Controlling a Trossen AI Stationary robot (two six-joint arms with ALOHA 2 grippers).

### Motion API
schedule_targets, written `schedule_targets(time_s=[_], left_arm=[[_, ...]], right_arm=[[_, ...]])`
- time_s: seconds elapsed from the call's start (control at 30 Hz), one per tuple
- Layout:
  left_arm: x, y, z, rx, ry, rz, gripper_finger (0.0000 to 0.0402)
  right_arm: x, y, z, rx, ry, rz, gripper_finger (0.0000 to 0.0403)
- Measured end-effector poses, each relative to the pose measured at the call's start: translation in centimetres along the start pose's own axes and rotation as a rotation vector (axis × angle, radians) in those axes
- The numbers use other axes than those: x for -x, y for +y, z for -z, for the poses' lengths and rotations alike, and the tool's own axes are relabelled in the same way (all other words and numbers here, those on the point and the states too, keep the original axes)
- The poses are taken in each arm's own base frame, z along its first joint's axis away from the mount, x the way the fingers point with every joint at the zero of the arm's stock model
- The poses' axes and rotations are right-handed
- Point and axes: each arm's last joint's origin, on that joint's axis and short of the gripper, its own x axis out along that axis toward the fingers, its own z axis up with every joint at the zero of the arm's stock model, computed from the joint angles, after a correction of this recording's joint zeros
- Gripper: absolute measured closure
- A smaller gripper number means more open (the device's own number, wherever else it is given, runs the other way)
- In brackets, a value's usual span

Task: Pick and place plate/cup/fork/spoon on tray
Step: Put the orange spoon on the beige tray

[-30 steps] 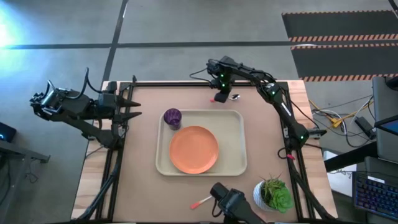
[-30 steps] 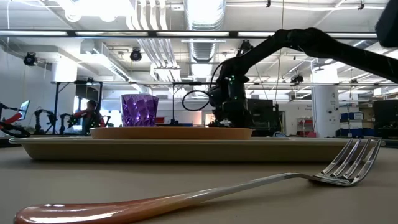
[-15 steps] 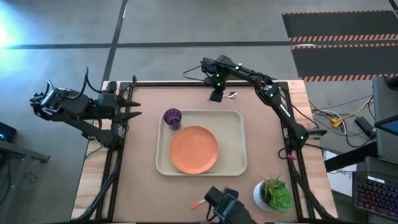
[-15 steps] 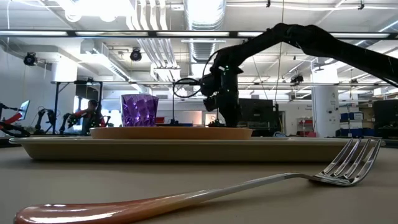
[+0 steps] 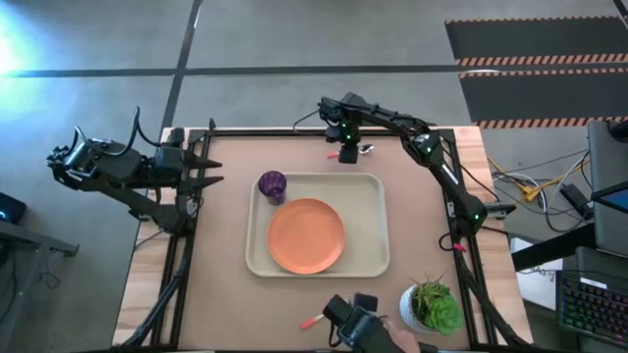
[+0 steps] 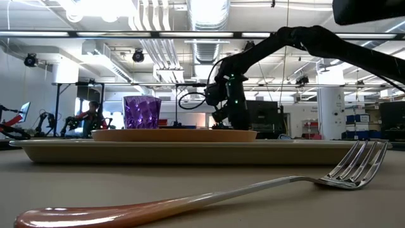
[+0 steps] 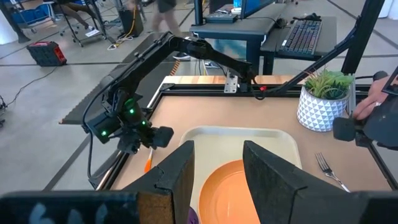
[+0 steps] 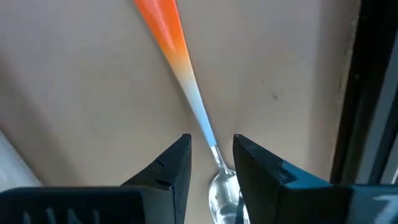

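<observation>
- High view: right gripper (image 5: 346, 151) hovered at top centre over the spoon (image 5: 365, 151), above the tray (image 5: 377, 261); plate (image 5: 306, 235) and cup (image 5: 272, 184) sat on the tray. Left gripper (image 5: 208, 169) waited at left edge.
- Low view: fork (image 6: 190, 199) lay across the foreground table (image 6: 76, 187).
- Left wrist: fingers (image 7: 268, 172) apart, holding nothing.
- Right wrist: fingers (image 8: 169, 167) parted astride the spoon's neck, not gripping.

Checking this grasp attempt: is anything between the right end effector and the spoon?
Nothing visible. The right end effector hangs open right over the spoon, fingers straddling its neck near the bowl, with only bare table around it.
</observation>
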Motion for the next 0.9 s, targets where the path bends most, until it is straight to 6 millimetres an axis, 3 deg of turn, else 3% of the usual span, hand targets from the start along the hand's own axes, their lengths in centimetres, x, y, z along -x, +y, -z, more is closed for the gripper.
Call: schedule_targets(time_s=[0.33, 0.43, 0.57, 0.77, 0.9], left_arm=[[-0.2, -0.1, 0.0, -0.003, 0.006, -0.001, 0.0282], [-0.2, -0.1, 0.0, -0.004, 0.007, -0.001, 0.0282], [-0.2, -0.1, 0.0, -0.003, 0.007, -0.001, 0.0282], [-0.2, -0.1, 0.0, -0.003, 0.007, -0.001, 0.0282], [-0.2, -0.1, 0.0, -0.002, 0.005, -0.001, 0.0282]], right_arm=[[-1.3, 0.0, -0.1, 0.007, -0.032, -0.006, 0.0295], [-1.9, 0.1, 0.0, -0.006, -0.027, -0.005, 0.0318], [-2.4, 0.0, 0.1, -0.031, -0.020, -0.005, 0.0383], [-2.4, 0.0, -0.1, -0.091, -0.041, -0.018, 0.0393], [-1.2, 0.1, -0.3, -0.142, -0.050, -0.016, 0.0394]])
